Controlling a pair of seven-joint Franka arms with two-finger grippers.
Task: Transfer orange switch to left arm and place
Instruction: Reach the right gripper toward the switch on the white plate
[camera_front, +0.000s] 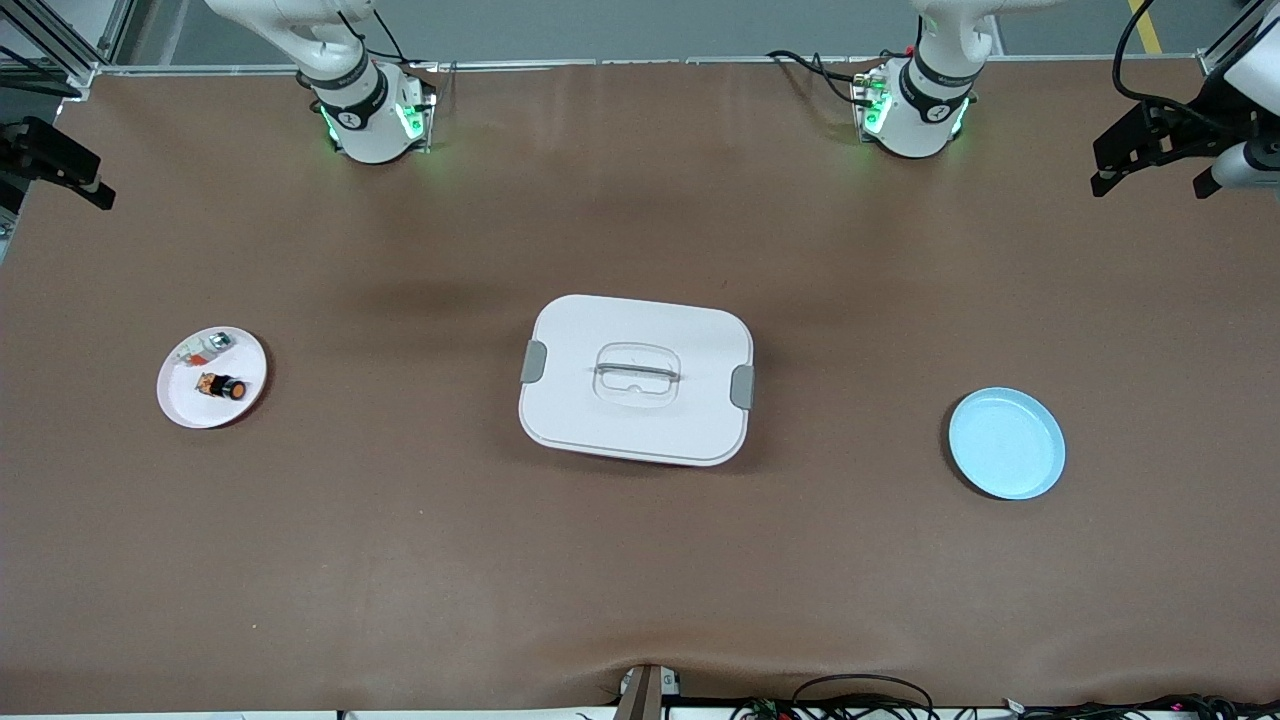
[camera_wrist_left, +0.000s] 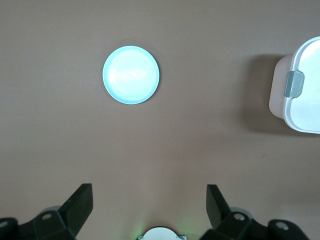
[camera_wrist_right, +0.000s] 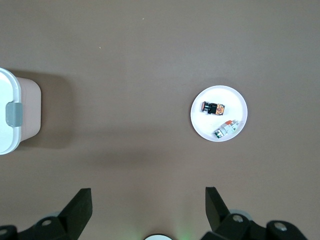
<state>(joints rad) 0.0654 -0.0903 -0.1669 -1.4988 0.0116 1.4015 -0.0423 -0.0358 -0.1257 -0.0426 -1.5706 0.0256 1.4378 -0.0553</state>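
Observation:
The orange switch (camera_front: 222, 386) lies on its side on a small white plate (camera_front: 180, 405) toward the right arm's end of the table. It also shows in the right wrist view (camera_wrist_right: 212, 107). The white box (camera_front: 637, 420) with grey latches stands shut at the table's middle and shows at the edge of both wrist views, the left (camera_wrist_left: 305, 90) and the right (camera_wrist_right: 27, 107). My left gripper (camera_wrist_left: 150, 190) and my right gripper (camera_wrist_right: 148, 192) are both open, empty and held high over the table near their own bases. Both grippers show in the front view.
A silver-white part with a red bit (camera_front: 205, 347) shares the white plate. An empty light blue plate (camera_front: 1006, 443) sits toward the left arm's end. My black grippers hang at the table's ends.

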